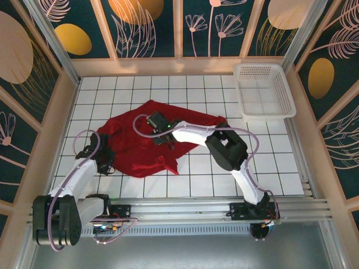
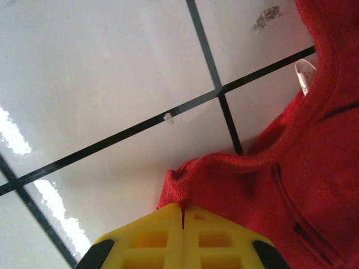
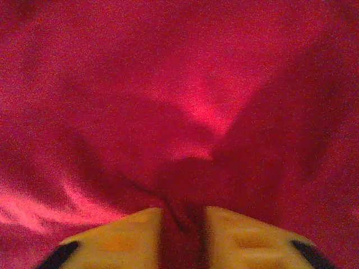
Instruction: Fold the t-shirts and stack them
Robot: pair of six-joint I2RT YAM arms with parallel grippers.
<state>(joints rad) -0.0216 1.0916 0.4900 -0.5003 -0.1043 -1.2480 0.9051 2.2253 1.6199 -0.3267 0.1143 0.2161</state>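
Centre-left on the white tiled table (image 1: 235, 174): t-shirt (image 1: 140, 151), deep red, soft fuzzy knit, crumpled into an irregular sprawl with ridged folds. Glossy tiles, dark grout lines. White neck label (image 2: 305, 75) at the collar, seen from the left wrist. Far right corner: white plastic mesh basket (image 1: 263, 89), rectangular, tile grid visible through its floor, well apart from the cloth. Left gripper (image 2: 182, 206) clamped at the shirt's near-left edge, yellow fingers pressed together, hem pinched to a peak. Right gripper (image 3: 182, 218) closing on a raised fold mid-shirt, cloth bunched between the fingers. Bare tile along the near edge and right of the shirt.
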